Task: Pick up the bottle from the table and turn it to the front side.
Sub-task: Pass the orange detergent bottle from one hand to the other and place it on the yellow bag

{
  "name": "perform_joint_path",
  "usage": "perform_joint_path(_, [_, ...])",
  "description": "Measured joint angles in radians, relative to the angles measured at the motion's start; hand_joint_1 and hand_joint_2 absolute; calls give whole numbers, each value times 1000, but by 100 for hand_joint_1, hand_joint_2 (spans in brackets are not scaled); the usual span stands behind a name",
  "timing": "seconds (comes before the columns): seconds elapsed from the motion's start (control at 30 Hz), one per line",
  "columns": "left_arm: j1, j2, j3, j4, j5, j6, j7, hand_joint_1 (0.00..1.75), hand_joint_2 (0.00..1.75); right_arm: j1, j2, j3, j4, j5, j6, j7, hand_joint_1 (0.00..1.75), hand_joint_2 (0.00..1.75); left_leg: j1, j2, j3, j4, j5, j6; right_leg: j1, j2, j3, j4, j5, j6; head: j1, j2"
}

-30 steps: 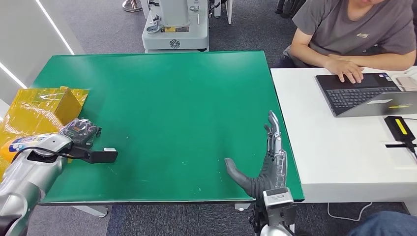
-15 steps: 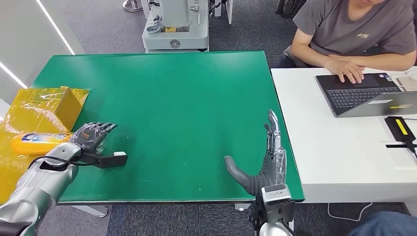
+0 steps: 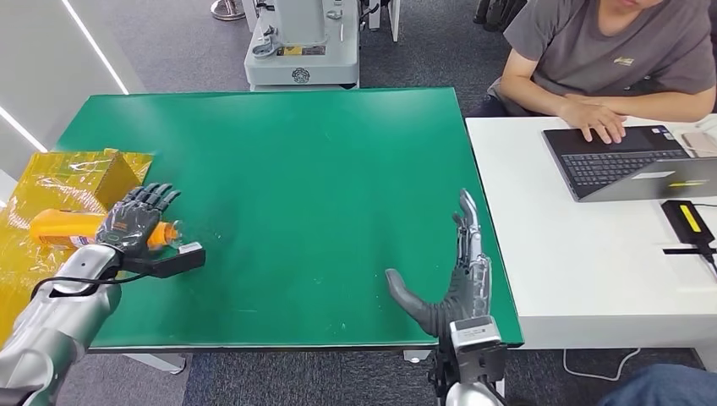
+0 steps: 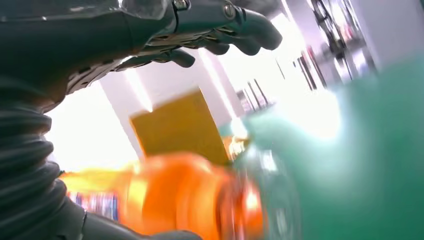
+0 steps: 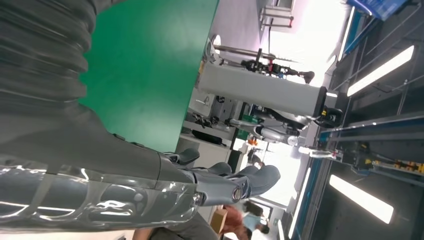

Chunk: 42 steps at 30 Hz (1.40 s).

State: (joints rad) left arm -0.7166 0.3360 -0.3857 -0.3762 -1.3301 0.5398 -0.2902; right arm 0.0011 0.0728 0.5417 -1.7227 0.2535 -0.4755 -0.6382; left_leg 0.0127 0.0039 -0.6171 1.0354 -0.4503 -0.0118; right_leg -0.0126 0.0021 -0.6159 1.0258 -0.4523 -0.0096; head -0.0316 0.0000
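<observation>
Left hand (image 3: 134,222) spreads its fingers over the orange bottle (image 3: 61,228) at the green table's (image 3: 296,186) edge, grip unclear; my right hand (image 3: 457,283) stays open, empty.

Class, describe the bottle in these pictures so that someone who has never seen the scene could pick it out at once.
Start at the big green table and go to its left edge, where crinkled yellow wrapping lies. The bottle lies on its side there, under the robot's left hand. It is the one orange thing with a clear cap end, brighter than the dull yellow box behind it.
</observation>
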Motion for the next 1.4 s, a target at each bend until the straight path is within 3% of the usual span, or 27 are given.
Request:
perform_joint_path(0.13, [71,11,90,-82,65,143,-62,0,175,-1,3,0,0,0,5,7,0,175,0,0,0,0,0,0,0,0,0,0,0,0,0,0])
perform_joint_path(0.27, [167,-1,234,-252,100,157,-167,0,175,-2,5,0,0,-2,9,10,0,175,0,0,0,0,0,0,0,0,-1,0,0,0,0,0])
perform_joint_path(0.4, [237,-60,436,-421,178,159,-342,0,175,-9,6,0,1,-3,8,10,0,175,0,1,0,0,0,0,0,1,0,0,0,0,0,0])
perform_joint_path(0.47, [261,-89,506,-496,297,159,-378,0,175,-14,6,1,2,-3,4,10,0,175,0,1,0,0,0,0,0,1,0,0,0,0,0,0])
perform_joint_path(0.53, [281,-113,532,-577,531,160,-391,0,175,-18,6,2,3,-7,-2,10,0,175,0,0,0,0,0,0,0,0,0,0,0,0,0,0])
perform_joint_path(0.63, [293,-138,509,-689,902,157,-393,0,175,-28,6,4,10,-17,-6,7,0,175,0,-1,0,0,0,0,0,-2,0,0,0,0,0,0])
perform_joint_path(0.73, [297,-162,459,-787,1111,128,-394,0,175,-40,6,6,19,-28,-5,2,0,175,0,-3,0,0,0,0,0,-4,1,0,0,0,0,0])
perform_joint_path(0.83, [300,-187,410,-863,1206,75,-394,0,175,-49,6,9,29,-34,-5,-1,0,175,0,-3,1,1,1,0,0,-4,1,0,0,0,0,0])
perform_joint_path(1.0, [301,-284,332,-918,1387,-160,-394,0,175,-79,6,18,50,-42,-6,-2,0,175,-1,-5,1,1,1,0,-1,-6,2,-1,0,1,0,0])
perform_joint_path(1.23, [300,-375,232,-909,1617,-301,-388,0,175,-106,6,27,81,-39,-3,1,0,175,-1,-3,1,1,0,1,-1,-4,2,-1,1,0,0,0])
perform_joint_path(1.4, [342,-430,159,-951,1676,-314,-394,0,175,-121,6,35,101,-39,19,17,0,175,-1,-3,1,1,0,0,0,-4,2,-1,1,0,0,0])
